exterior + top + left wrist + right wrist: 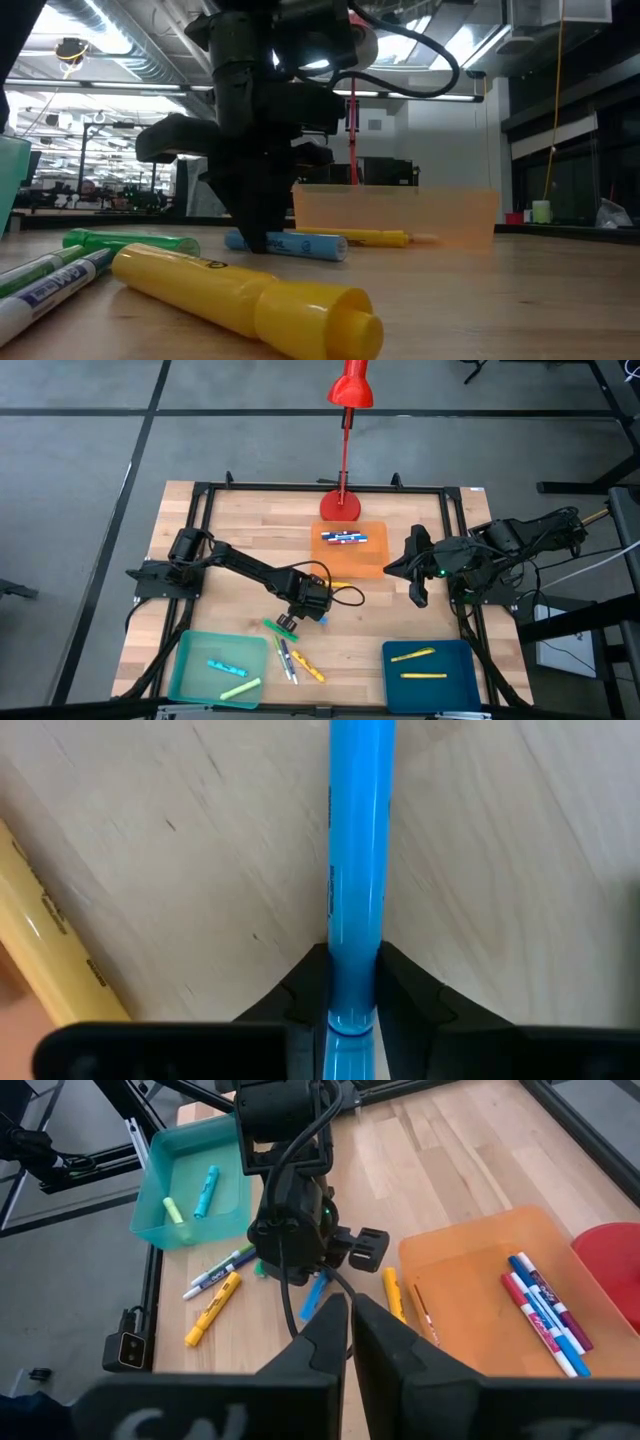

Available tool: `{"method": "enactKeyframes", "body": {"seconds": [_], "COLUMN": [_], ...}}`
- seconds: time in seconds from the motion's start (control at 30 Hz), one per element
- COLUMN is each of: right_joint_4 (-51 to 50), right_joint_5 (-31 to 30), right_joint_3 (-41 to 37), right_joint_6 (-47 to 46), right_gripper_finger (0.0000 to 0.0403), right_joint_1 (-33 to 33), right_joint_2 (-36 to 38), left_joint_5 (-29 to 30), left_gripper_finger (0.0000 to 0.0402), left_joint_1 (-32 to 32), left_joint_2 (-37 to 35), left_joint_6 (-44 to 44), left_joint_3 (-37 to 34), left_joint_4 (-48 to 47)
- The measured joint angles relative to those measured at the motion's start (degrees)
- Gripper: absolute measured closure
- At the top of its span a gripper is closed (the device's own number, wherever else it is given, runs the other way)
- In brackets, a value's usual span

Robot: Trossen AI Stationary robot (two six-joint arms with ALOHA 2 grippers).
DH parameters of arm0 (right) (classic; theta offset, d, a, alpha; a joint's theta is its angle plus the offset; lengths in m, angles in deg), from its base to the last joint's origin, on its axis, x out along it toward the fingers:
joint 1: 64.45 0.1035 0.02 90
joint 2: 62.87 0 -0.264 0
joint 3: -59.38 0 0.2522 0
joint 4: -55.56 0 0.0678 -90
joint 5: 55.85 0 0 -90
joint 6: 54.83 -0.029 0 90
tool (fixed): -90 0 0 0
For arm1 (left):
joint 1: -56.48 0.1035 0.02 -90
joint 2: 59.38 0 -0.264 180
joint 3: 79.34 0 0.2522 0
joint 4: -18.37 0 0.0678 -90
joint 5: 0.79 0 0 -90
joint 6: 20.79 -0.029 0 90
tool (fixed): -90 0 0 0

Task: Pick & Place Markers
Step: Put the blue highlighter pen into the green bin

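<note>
blue marker (pixel 355 870) lies flat, lengthwise between left end effector (pixel 352 982) fingers.

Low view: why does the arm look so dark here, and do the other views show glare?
Low view: the left gripper stands black against bright ceiling lights behind it, while the yellow marker in front catches soft highlights. Left wrist view: a pale streak of glare runs along the blue marker it grips. Right wrist view: even light, no glare; the right gripper waits, shut.
</note>
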Motion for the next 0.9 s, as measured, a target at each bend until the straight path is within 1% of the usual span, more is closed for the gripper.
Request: {"method": "enactKeyframes", "body": {"seconds": [0.1, 0.3, 0.57, 0.9], "right_joint_4": [0.0, 0.0, 0.0, 0.0], "right_joint_5": [0.0, 0.0, 0.0, 0.0], "right_joint_3": [0.0, 0.0, 0.0, 0.0], "right_joint_6": [-0.3, -0.3, 0.2, 0.9], "right_gripper_finger": [0.0382, 0.0382, 0.0382, 0.0382], "right_joint_1": [0.0, 0.0, 0.0, 0.0], "right_joint_2": [0.0, 0.0, 0.0, 0.0], "left_joint_5": [0.2, 1.1, 1.3, 2.2], "left_gripper_finger": [0.0347, 0.0347, 0.0347, 0.0347], "left_joint_1": [0.0, 0.0, -0.1, -1.3], "left_joint_2": [-0.4, -3.2, -9.5, -18.3], "left_joint_6": [2.1, 1.8, 3.0, 8.7], "left_joint_3": [-0.1, -0.4, -0.3, -0.2], "left_joint_4": [-0.1, -2.3, -9.9, -14.4]}}
